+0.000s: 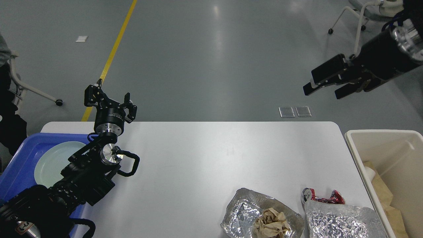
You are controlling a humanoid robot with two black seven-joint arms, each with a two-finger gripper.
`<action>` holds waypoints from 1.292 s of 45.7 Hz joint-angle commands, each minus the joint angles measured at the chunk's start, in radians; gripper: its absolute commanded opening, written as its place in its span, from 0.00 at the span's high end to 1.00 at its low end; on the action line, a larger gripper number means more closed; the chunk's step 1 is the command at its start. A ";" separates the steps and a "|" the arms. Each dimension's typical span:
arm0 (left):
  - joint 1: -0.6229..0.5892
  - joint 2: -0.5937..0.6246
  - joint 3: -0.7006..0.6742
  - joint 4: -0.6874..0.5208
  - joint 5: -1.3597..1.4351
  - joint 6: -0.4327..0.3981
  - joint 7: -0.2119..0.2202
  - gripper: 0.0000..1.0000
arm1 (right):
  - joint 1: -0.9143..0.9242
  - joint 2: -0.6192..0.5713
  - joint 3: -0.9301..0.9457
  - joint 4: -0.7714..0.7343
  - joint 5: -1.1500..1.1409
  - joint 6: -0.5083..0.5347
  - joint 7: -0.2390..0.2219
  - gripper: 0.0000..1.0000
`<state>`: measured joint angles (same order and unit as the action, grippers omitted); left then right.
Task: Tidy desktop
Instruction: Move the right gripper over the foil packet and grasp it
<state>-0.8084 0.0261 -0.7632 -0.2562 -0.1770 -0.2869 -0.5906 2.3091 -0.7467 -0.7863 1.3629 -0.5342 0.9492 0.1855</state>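
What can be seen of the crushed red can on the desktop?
The crushed red can lies on its side near the desktop's front right corner, red and silver metal, flattened and bent. Its round silver end faces left. A crinkled foil sheet overlaps its near side, hiding part of it. Neither gripper touches it.

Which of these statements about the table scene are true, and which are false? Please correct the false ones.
1. The right hand is open and holds nothing. True.
2. A crushed red can lies inside the cream bin. False: it lies on the desktop, beside a foil sheet.
3. A pale plate sits in the blue tray. True.
4. The crumpled brown paper lies on the bare desktop. False: it rests on a foil wrapper.
5. The left hand grips the plate. False: it is open and empty, raised above the desktop's far edge.
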 commanded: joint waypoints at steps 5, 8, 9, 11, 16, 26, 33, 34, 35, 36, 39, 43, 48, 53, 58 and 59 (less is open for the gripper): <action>0.000 0.000 0.001 0.000 -0.001 0.000 0.000 0.00 | 0.087 -0.042 0.189 0.038 0.099 0.011 -0.006 0.00; 0.000 0.000 0.001 0.000 0.001 0.000 0.000 0.00 | 0.082 -0.037 0.203 0.038 0.097 0.011 -0.009 0.00; 0.000 0.000 0.001 0.000 -0.001 0.000 0.000 0.00 | 0.078 -0.036 0.202 0.038 0.092 0.011 -0.009 0.00; 0.000 0.000 0.001 0.000 0.001 0.000 0.000 0.00 | 0.067 -0.034 0.200 0.038 0.085 0.011 -0.011 0.00; 0.000 0.000 -0.001 0.000 0.001 0.000 0.000 0.00 | -0.042 -0.010 0.200 0.038 0.040 0.011 -0.014 0.00; 0.000 0.000 -0.001 0.000 0.001 0.000 0.000 0.00 | -0.281 0.035 0.200 0.021 -0.194 -0.015 -0.012 0.00; 0.000 0.000 0.001 0.000 0.001 0.000 0.000 0.00 | -0.471 0.124 0.205 0.021 -0.320 -0.184 -0.012 0.00; 0.000 0.000 0.001 0.000 -0.001 0.000 0.000 0.00 | -0.493 0.135 0.205 0.022 -0.323 -0.200 -0.012 0.00; 0.000 0.000 0.001 0.000 -0.001 0.000 0.000 0.00 | -0.510 0.145 0.205 0.022 -0.323 -0.216 -0.012 0.00; 0.000 0.000 0.001 0.000 0.001 0.000 0.000 0.00 | -0.526 0.155 0.205 0.024 -0.326 -0.228 -0.012 0.00; 0.000 0.000 -0.001 0.000 -0.001 0.000 0.000 0.00 | -0.573 0.182 0.205 0.022 -0.329 -0.271 -0.012 0.00; 0.000 0.000 0.001 0.000 0.001 0.000 0.000 0.00 | -0.626 0.219 0.205 0.016 -0.331 -0.329 -0.012 0.00; 0.000 0.000 0.001 0.000 0.001 0.000 0.000 0.00 | -0.712 0.297 0.203 0.001 -0.334 -0.409 -0.012 0.00; 0.000 0.000 0.001 0.000 -0.001 0.000 0.000 0.00 | -0.795 0.371 0.202 -0.045 -0.336 -0.478 -0.012 0.00; 0.000 0.000 -0.001 0.000 0.001 0.000 0.000 0.00 | -0.876 0.441 0.199 -0.117 -0.336 -0.538 -0.012 0.00; 0.000 0.000 0.001 0.000 0.001 0.000 0.000 0.00 | -0.893 0.452 0.197 -0.131 -0.337 -0.547 -0.012 0.00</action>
<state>-0.8084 0.0261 -0.7632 -0.2562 -0.1774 -0.2869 -0.5906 1.4985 -0.3614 -0.5846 1.3005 -0.8693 0.4600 0.1735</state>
